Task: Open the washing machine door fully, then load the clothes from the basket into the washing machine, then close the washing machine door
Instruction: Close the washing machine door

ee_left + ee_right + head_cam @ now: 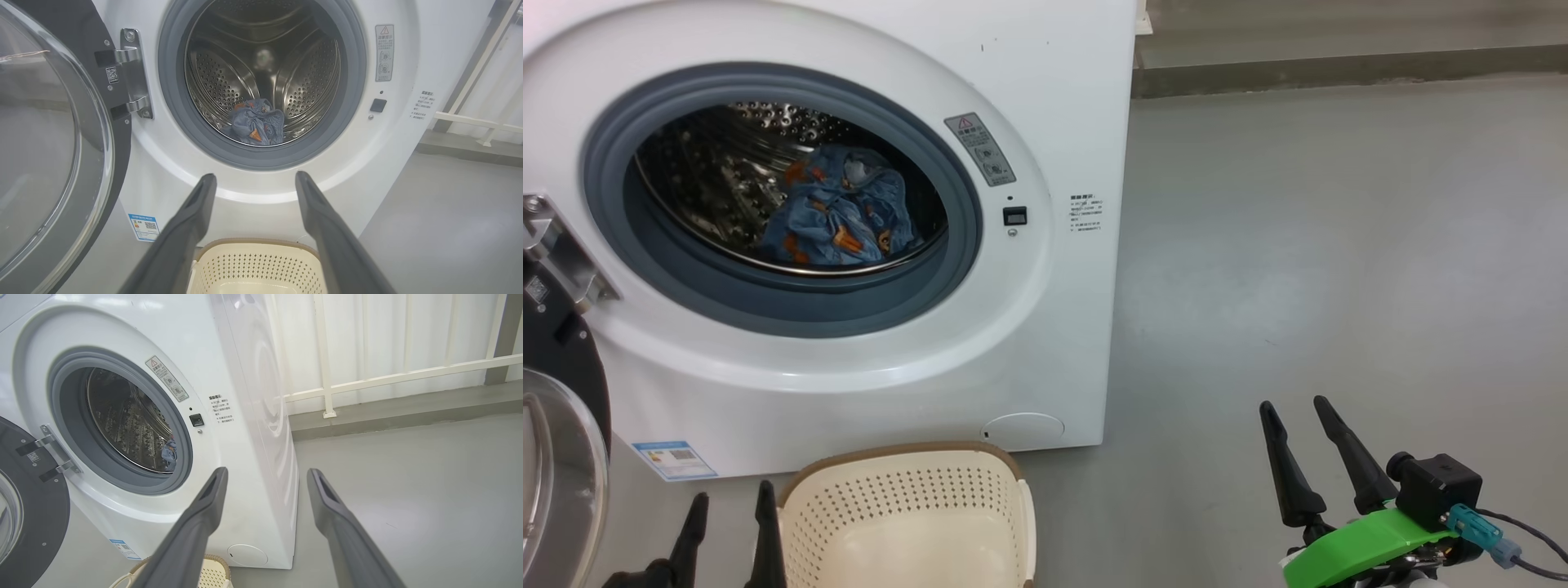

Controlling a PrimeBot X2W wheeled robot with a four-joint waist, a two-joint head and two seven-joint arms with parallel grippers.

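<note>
Much grey floor point(1339, 245) beside washing machine point(1058, 106)

Glowing bright and even in soft white light, glaring on the washer point(1062, 82) front, door point(49, 134) glass and floor point(1298, 269), casting hardly any shadow, bowing lines toward wrist-view edges.

A low grey kerb point(408, 408) borders the far edge of the smooth grey floor point(1339, 261), which has a soft, even sheen. On the kerb stands a white railing point(408, 376). Behind it is pale white panelling point(388, 330), and a dark post point(504, 330) rises beside it.
</note>
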